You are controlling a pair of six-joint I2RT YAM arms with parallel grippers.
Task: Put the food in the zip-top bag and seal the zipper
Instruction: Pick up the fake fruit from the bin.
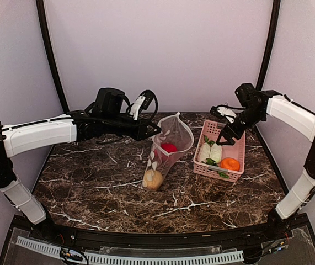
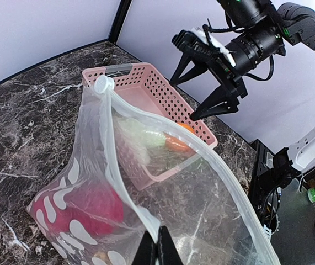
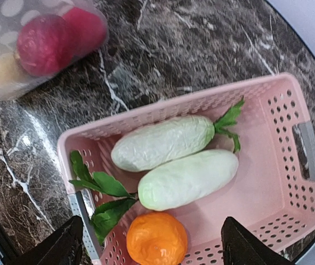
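Arms at the near edge: left holds the bag, right stands open above the basket

Top view: the left gripper (image 1: 157, 128) is clamped on the rim of the zip-top bag (image 1: 174, 135) near the centre of the table (image 1: 91, 187), holding its mouth up; a red ball (image 1: 169, 147) and a yellowish piece (image 1: 153, 179) lie inside. The right gripper (image 1: 230, 136), jaws spread and empty, hangs over the pink basket (image 1: 240, 157) toward the far right corner, which holds two radishes (image 1: 211, 152) and an orange (image 1: 230, 164). Left wrist view: the closed fingertips pinch the bag's mouth edge; the zipper (image 2: 115, 149) is unsealed and the mouth gapes toward the basket. Right wrist view: the orange shows between the two spread fingers, untouched; the radishes lie side by side, touching. The bag lies beyond the basket's corner, and a darker red piece (image 3: 43, 44) shows through it.
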